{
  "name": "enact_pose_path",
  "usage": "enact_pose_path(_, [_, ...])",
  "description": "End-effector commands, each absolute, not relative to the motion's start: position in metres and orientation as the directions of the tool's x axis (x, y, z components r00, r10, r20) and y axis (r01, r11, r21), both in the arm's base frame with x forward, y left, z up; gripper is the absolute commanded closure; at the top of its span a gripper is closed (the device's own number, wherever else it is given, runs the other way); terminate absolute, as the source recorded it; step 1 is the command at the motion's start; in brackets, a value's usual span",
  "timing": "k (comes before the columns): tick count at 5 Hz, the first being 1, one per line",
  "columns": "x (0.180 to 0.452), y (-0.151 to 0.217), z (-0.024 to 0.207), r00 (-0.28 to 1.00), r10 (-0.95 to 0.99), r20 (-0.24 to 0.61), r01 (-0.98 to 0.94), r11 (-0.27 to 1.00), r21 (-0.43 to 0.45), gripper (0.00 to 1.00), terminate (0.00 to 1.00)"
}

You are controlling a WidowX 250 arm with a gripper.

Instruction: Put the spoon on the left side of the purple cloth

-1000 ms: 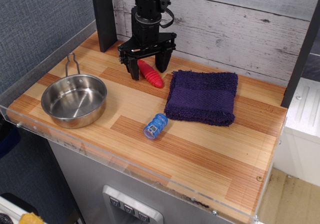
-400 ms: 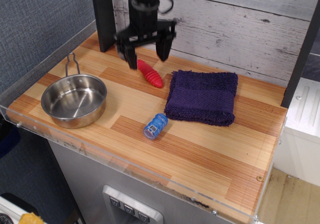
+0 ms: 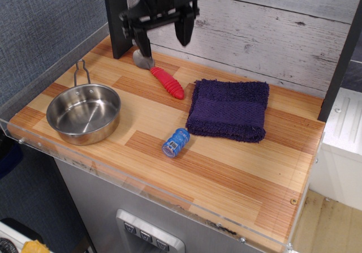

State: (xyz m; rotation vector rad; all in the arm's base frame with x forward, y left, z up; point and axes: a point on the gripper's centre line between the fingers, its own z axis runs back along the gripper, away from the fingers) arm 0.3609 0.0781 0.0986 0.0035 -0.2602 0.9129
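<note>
— Observation.image: how's the black gripper (image 3: 163, 36)?
— Jaws spread apart, empty, hanging above the red-handled metal spoon (image 3: 161, 75) by the counter's back edge.
— And the spoon?
— Flat on the wood, just left of the dark purple folded terry cloth (image 3: 229, 109), apart from it.

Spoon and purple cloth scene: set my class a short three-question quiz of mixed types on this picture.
1. True or false: the pincer grips the spoon.
2. Which lies nearest the table's front edge? A) steel pan B) blue cylinder C) purple cloth
3. Fill in: the spoon's red handle points toward the ____.

Key:
1. False; it hangs open above the spoon.
2. B
3. Purple cloth; the handle tip lies just off the cloth's left edge.
</note>
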Motion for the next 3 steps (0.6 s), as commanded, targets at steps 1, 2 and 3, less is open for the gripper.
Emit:
enact_pose_path(1, [0.3498,0.0792,0.1140,0.573,0.777,0.259,-0.774,0.617,-0.140,0.00,0.00])
enact_pose_path(2, [0.3498,0.0792,0.1140,0.573,0.777,0.259,-0.774,0.617,-0.140,0.00,0.00])
enact_pose_path(3, [0.3498,0.0792,0.1140,0.573,0.777,0.259,-0.774,0.617,-0.140,0.00,1.00])
